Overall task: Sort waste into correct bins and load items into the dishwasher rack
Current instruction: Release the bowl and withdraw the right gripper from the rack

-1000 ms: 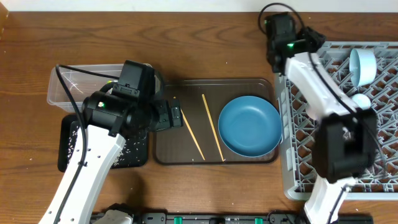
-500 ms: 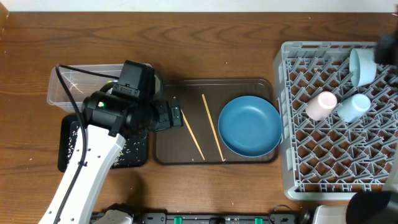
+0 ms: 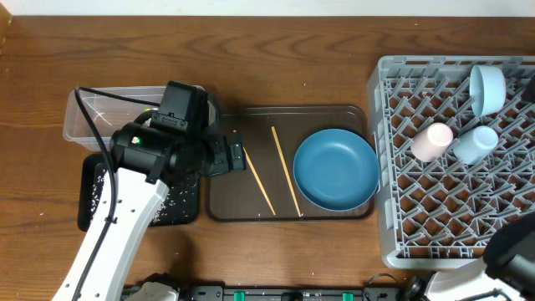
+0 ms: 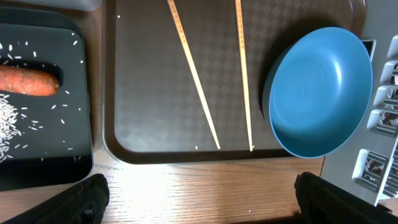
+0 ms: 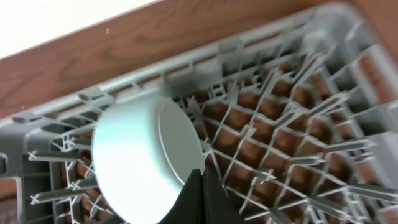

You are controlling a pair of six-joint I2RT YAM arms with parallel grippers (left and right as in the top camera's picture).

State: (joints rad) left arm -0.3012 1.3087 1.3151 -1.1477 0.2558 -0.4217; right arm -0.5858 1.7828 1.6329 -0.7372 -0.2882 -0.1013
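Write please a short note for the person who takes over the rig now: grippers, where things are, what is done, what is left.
Left gripper: jaws open, empty, over brown tray's left end.
Right gripper: jaws shut, empty, over rack.
Done: bowl, pink cup, blue cup in rack; carrot, rice in black tray.
To do: plate and two chopsticks, on brown tray, go to rack.
Tub partly behind left arm; napkin, wrapper not seen.
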